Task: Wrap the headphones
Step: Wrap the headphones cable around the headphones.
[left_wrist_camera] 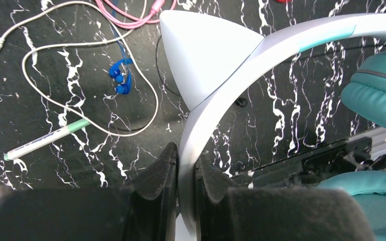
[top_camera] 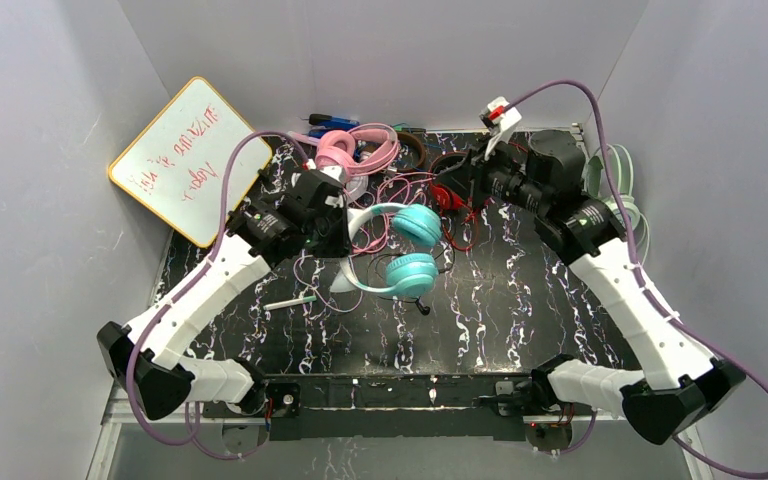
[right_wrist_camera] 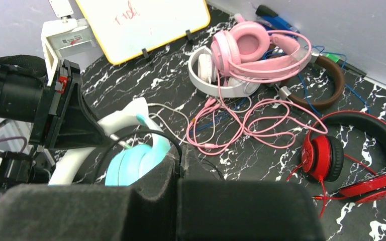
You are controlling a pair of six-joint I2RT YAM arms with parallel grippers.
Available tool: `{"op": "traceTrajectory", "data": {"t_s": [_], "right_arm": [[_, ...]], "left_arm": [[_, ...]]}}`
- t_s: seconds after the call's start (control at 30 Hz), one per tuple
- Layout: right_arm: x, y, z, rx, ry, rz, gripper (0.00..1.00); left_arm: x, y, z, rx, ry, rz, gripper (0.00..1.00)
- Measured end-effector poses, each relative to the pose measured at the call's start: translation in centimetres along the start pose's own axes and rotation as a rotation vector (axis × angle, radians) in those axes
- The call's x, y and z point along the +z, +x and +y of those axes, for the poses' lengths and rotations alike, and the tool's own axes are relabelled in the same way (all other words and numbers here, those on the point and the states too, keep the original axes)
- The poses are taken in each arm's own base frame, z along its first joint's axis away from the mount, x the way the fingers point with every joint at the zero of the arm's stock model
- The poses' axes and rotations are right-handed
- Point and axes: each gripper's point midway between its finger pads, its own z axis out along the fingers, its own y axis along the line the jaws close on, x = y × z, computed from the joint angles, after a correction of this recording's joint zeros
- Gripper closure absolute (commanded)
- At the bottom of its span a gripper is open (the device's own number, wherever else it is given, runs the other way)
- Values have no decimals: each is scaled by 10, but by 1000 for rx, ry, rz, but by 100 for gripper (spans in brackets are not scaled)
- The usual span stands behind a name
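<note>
The teal headphones (top_camera: 415, 250) with a white headband (left_wrist_camera: 216, 100) are held up above mid-table. My left gripper (left_wrist_camera: 186, 160) is shut on that headband just below its white cat ear, and a teal cup (left_wrist_camera: 377, 95) sits to the right. In the top view the left gripper (top_camera: 338, 232) is at the headband's left side. My right gripper (right_wrist_camera: 182, 153) is shut on the thin black cord (right_wrist_camera: 146, 133) that arcs up from the teal cup (right_wrist_camera: 130, 163). From above, the right gripper (top_camera: 457, 180) hovers behind the teal pair. Pink headphones (right_wrist_camera: 251, 45), white headphones (right_wrist_camera: 206, 75) and red headphones (right_wrist_camera: 326, 155) lie behind.
A whiteboard (top_camera: 185, 160) leans at the back left. A pen (left_wrist_camera: 45, 140), blue earbuds (left_wrist_camera: 120, 78) and a loose white cable (left_wrist_camera: 80, 47) lie left of the headband. Pink cord (right_wrist_camera: 241, 125) sprawls mid-table. Mint green headphones (top_camera: 620, 190) sit at the right wall.
</note>
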Motion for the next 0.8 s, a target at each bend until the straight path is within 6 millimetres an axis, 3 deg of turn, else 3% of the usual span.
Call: {"op": "traceTrajectory", "data": {"t_s": [0.37,0.6,0.8], "right_arm": [[26,29,16,-120,78,167,99],[40,53,7,-168,176,250,99],[48,61,24,-231,160,278,99]], "left_arm": [[14,5,-2,89,-77,-20,100],[25,22,-18,155,-65,-22,100],[28,18,-20,176,-86,-34,100]]}}
